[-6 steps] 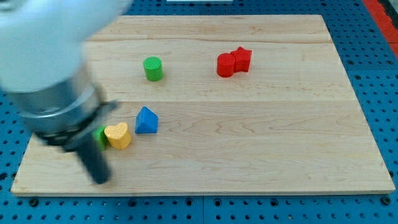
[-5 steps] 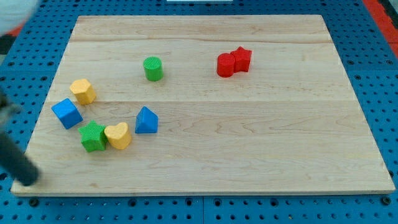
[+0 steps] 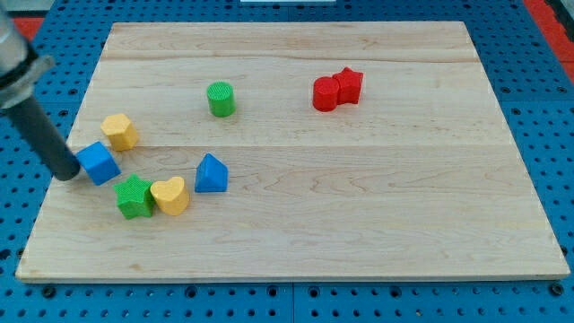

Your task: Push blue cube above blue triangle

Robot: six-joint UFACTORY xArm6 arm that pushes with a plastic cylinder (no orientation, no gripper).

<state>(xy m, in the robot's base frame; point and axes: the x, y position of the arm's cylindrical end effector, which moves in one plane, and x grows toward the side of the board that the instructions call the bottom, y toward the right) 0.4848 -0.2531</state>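
wooden board (image 3: 359,215) | blue cube (image 3: 97,162) | blue triangle (image 3: 211,173) | green cylinder (image 3: 220,99)

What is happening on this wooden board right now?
My tip stands at the board's left edge, right against the left side of the blue cube. The blue triangle lies further to the view's right, slightly lower, so the cube is not above it yet. A yellow block, a green star and a yellow heart sit close around the cube.

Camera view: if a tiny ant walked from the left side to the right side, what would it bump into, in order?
My tip → blue cube → yellow block → green star → yellow heart → blue triangle → green cylinder → red cylinder → red star.
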